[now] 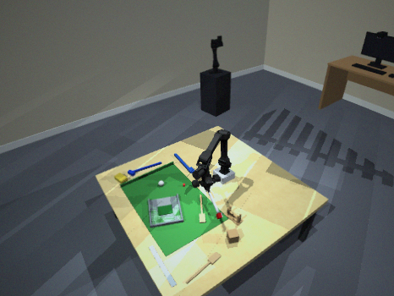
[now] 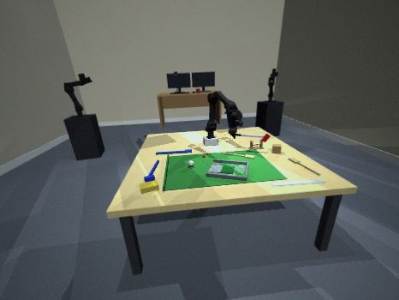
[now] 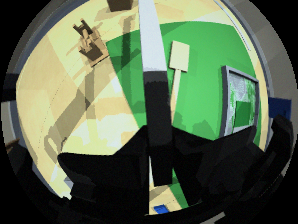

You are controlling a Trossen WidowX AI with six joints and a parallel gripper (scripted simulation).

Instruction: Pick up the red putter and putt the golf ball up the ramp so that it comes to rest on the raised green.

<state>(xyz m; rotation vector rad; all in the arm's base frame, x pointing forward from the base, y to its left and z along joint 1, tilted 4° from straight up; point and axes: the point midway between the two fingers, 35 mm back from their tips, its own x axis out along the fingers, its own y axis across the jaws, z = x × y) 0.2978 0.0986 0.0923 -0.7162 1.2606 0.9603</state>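
My gripper [image 1: 207, 188] [image 2: 234, 135] [image 3: 153, 128] is shut on the black grip of the red putter. The putter's pale shaft [image 1: 215, 204] [image 2: 253, 135] [image 3: 153, 40] reaches out to its red head [image 1: 219, 216] [image 2: 265, 137], held above the table beside the wooden rack [image 1: 235, 217] [image 2: 256, 147] [image 3: 92, 47]. The head is outside the wrist view. The white golf ball [image 1: 161, 183] [image 2: 191, 164] rests on the green mat [image 1: 169, 243] [image 2: 180, 180] [image 3: 200, 35]. The grey-walled ramp piece stands on the mat, with the green square [image 1: 165, 210] [image 2: 228, 170] [image 3: 243, 114] inside it.
A small red marker [image 1: 183, 184] [image 2: 204, 156] lies near the ball. A light wooden mallet [image 1: 202, 217] [image 2: 249, 156] [image 3: 179, 56] lies by the mat's arm-side edge. A brown block [image 1: 232, 236] [image 2: 276, 148], blue sticks, a yellow block [image 1: 121, 178] [image 2: 149, 186] and a pale ruler [image 1: 162, 266] [image 2: 298, 183] lie around the mat.
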